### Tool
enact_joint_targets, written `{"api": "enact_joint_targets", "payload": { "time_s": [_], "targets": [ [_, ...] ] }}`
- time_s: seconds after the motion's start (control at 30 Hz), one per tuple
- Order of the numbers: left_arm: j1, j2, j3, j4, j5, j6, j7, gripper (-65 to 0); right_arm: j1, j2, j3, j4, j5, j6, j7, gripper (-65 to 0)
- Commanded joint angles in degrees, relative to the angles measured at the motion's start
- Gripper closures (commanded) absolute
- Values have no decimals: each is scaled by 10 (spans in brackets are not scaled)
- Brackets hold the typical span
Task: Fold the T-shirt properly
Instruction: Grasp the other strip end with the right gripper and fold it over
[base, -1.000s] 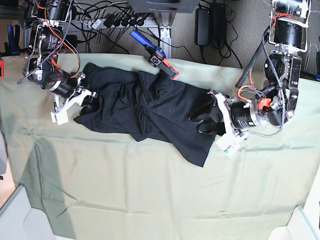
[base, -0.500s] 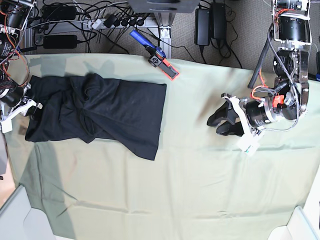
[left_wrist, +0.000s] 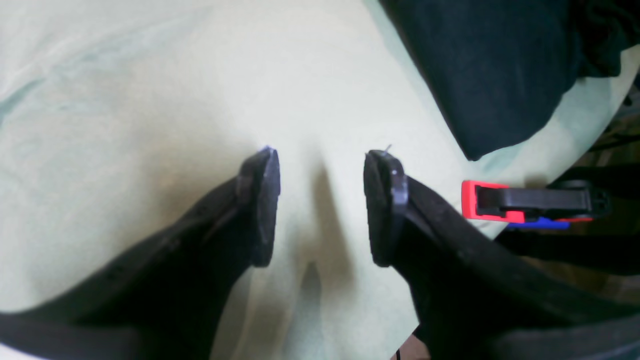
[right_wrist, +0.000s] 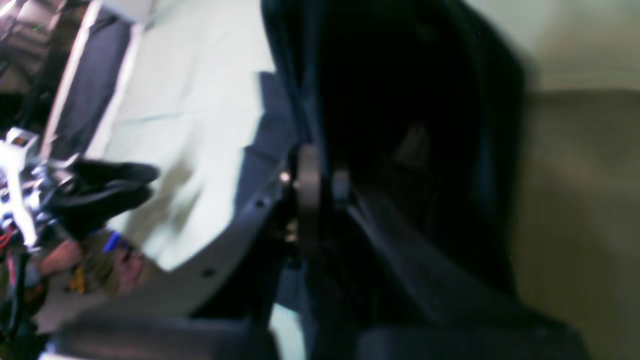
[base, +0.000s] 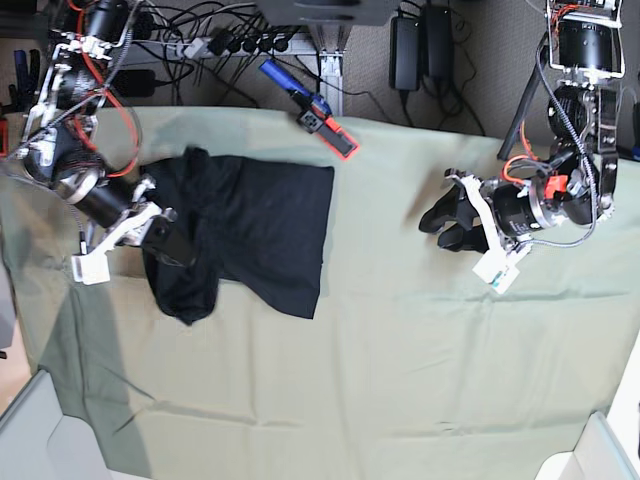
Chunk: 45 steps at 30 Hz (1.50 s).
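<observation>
Surface: a pale green cloth (base: 350, 340) covers the table; cables and power bricks lie along the far edge behind it.
Clamp: a red, black and blue spring clamp (base: 318, 118) lies at the far edge, just beyond the shirt's corner.
Shirt: the large plain black cotton T-shirt (base: 255, 215) lies bunched at the base view's left end of the cloth, one edge hanging from the right arm.
Right gripper: the right gripper (base: 168, 236) is pinched closed on black fabric, and a lobe sags below it.
Left gripper: the left gripper (left_wrist: 320, 205) hovers with black jaws about half open over bare cloth, holding nothing, well apart from the shirt.
Change: half a second ago the shirt lay stretched out towards the table's left edge; now the right arm has swung back inward, doubling that end over the body. The left arm has barely moved.
Meaning: this looks like the start of a fold across the width, but the bundle is rumpled, so a tidy fold probably needs flattening.
</observation>
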Motion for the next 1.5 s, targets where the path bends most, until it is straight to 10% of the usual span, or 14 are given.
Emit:
{"api": "enact_joint_targets", "payload": {
  "time_s": [0.0,0.63,0.83,1.47],
  "targets": [
    [-6,-7,-3,7,-9,-6,-10,-305,8,-2,-10,14,8,55,20,0],
    [19,-7,-3,7,-10,-6,-10,-305,9,-75,-200,-4,-114,55,70,0],
    [18,-7,-3,7,-10,-6,-10,-305,7,-75,-231,-5,-123,55,78,-362],
    [19,-8,-126,7,-96,-6,18,-305,165,-74,-156,-5,-137,55,120,-369]
  ]
}}
